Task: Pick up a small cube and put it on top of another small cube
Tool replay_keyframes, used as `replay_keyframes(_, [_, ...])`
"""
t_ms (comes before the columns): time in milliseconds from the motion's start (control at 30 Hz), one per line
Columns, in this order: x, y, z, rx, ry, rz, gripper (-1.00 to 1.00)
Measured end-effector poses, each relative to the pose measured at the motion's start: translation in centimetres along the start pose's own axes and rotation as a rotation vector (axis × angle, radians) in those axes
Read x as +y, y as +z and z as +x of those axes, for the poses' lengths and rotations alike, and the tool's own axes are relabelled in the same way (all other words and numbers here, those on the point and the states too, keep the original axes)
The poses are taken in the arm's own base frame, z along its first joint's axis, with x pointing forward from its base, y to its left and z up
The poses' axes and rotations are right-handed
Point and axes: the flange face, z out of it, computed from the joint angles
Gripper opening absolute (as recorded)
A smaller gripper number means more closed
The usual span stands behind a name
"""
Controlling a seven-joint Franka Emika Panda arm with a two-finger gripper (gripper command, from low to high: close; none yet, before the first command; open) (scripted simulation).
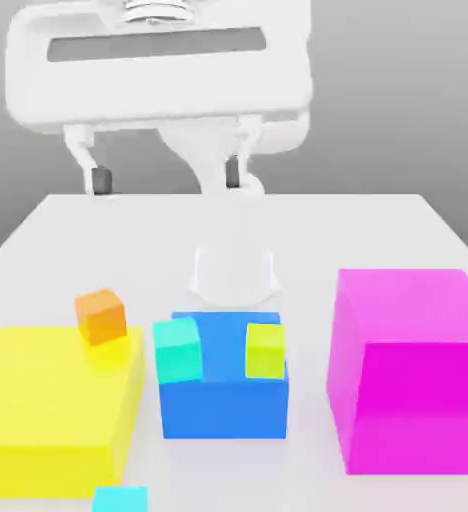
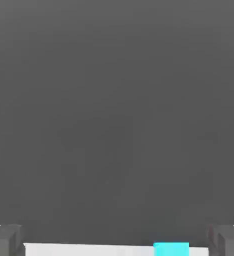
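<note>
Nearest the exterior camera, at the table's front edge, sits the cyan cube (image 1: 119,498), a small, plain, bright sky-aqua block cut off by the picture's bottom border. It lies just in front of the yellow block's corner, alone on the white table (image 1: 68,235). The hand view catches its top as a cyan strip (image 2: 171,248) on the pale table surface (image 2: 89,249), between the two dark fingertips (image 2: 4,241) at the picture's corners.

Behind it stand three big blocks in a row: one yellow block (image 1: 53,410) on the exterior view's left, one blue block (image 1: 223,395) in the middle, one magenta block (image 1: 413,370) on the right.

Four small cubes can be counted. The cyan one is on the table. The teal cube (image 1: 177,351), greener in tint and of the same small size, rests on the blue block's top, toward its left edge. One lime cube (image 1: 265,351) sits on the same top toward the right, apart from the teal one. One orange cube (image 1: 101,315) rests tilted on the yellow block's far corner.

The gripper (image 1: 168,178) hangs high above the table's front edge, its fingers spread wide and holding nothing, well apart from every cube.
</note>
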Motion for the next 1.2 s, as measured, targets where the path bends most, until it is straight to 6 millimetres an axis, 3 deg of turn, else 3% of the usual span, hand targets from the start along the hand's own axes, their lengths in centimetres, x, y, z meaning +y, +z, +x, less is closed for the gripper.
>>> replay_keyframes(233, [4.1,11.9,0.8,-0.110,0.003,-0.129,0.00])
replay_keyframes(467, [10.1,22.8,-0.5,-0.209,-0.006,-0.271,0.00])
replay_keyframes(600, [12.3,28.4,-1.7,-0.221,-0.009,-0.292,0.00])
replay_keyframes(633, [12.7,29.6,-2.0,-0.222,-0.008,-0.293,-1.00])
replay_keyframes(867, [12.8,29.8,-2.0,-0.223,-0.008,-0.293,-1.00])
replay_keyframes(1000, [11.4,25.2,-1.0,-0.224,-0.007,-0.293,-1.00])
replay_keyframes(1200, [10.8,18.8,-2.7,-0.243,0.078,-0.269,-1.00])
